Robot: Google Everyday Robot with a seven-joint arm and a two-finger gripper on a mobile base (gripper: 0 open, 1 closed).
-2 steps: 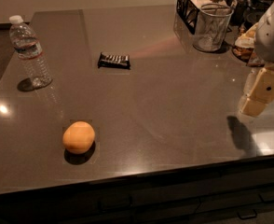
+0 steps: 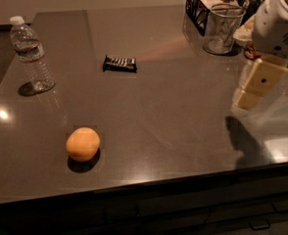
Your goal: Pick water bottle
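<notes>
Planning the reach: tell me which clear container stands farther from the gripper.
The white-capped water bottle, at the table's left edge. The mesh cup stands far right, near the gripper hanging over the right side.

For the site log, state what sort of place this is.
Probably an office break-room or kitchenette counter: a dark countertop holding a water bottle, a wrapped snack bar and an orange, with a black wire basket at the back. The gripper hangs above it at the view's right.

Clear, white-capped water bottle (image 2: pixel 32 53) stands upright far left; tool (image 2: pixel 252 89) hovers far right.
</notes>
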